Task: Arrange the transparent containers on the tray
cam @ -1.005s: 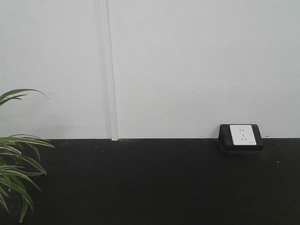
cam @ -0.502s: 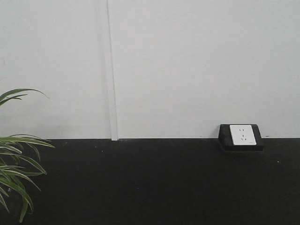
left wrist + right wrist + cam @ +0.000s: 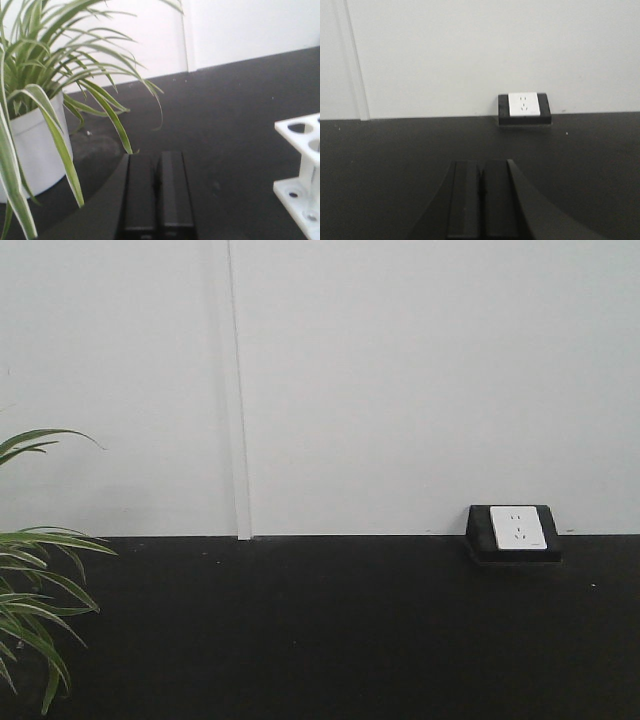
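No transparent container and no yellow tray shows in any view. In the left wrist view my left gripper [image 3: 156,156] is shut, its two black fingers pressed together with nothing between them, above the black tabletop [image 3: 235,115]. In the right wrist view my right gripper [image 3: 480,163] is likewise shut and empty, pointing toward the white wall over the black tabletop [image 3: 380,165]. Neither gripper appears in the front-facing view.
A potted spider plant in a white pot [image 3: 35,140] stands left of the left gripper; its leaves [image 3: 30,590] show in the front view. A white test-tube rack [image 3: 302,170] sits at the right. A white wall socket [image 3: 523,105] [image 3: 517,527] sits at the wall's foot.
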### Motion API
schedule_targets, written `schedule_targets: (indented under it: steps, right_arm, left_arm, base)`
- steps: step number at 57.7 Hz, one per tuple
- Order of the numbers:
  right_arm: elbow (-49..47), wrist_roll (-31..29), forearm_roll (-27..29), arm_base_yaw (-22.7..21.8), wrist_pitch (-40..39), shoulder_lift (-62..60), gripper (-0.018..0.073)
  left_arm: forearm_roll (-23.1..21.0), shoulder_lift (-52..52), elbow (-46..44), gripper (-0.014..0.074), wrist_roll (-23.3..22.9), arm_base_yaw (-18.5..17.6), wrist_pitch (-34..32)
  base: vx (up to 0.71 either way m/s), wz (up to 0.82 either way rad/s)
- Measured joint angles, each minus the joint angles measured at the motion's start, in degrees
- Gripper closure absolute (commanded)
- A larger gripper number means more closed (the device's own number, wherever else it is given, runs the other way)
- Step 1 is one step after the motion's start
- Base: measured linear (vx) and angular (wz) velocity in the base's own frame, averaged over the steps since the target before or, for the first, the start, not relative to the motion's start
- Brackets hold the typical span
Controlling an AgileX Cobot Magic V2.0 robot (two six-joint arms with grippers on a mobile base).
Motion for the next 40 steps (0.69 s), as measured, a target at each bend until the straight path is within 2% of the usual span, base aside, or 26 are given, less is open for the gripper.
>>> schedule_targets:
  steps: [5,11,17,19,25,30,40]
  right_arm:
    - [0.00,0.00,0.00,0.00,-1.44,0.00,0.0571]
    - [0.00,0.00,0.17,0.00,-4.04,0.00,0.0571]
    - [0.00,0.00,0.87,0.00,-7.85,0.00,0.0571]
    - [-0.05,0.00,1.22,0.00,-8.74,0.00,0.0571]
    - [-3.88,0.00,1.71,0.00,-7.91,0.00,0.0571]
    - [-11.23,-0.53,1.71,0.00,-7.24,1.48,0.0571]
    - [-28.78,-1.96,1.71,0.00,-9.19,14.65,0.0571]
  left_arm:
    - [0.00,0.00,0.00,0.0594,0.00,0.00,-3.32]
    - [-0.12,0.00,0.18,0.0594,-0.59,0.00,-10.73]
    - [-0.73,0.00,0.18,0.0594,-1.86,0.00,-20.90]
    - [-0.79,0.00,0.04,0.0594,-1.92,0.00,-22.18]
    - [-0.92,0.00,-3.77,0.0594,-1.99,0.00,-20.40]
    - [-0.98,2.22,-11.57,0.0594,-1.93,0.00,-18.00]
    - [-0.92,17.56,-28.39,0.0594,-0.19,0.00,-17.39]
  base:
    - [0.00,0.00]
    - [0.00,0.00]
    - [0.00,0.00]
    - [0.00,0.00]
    - [0.00,0.00]
    - [0.00,0.00]
    - [0.00,0.00]
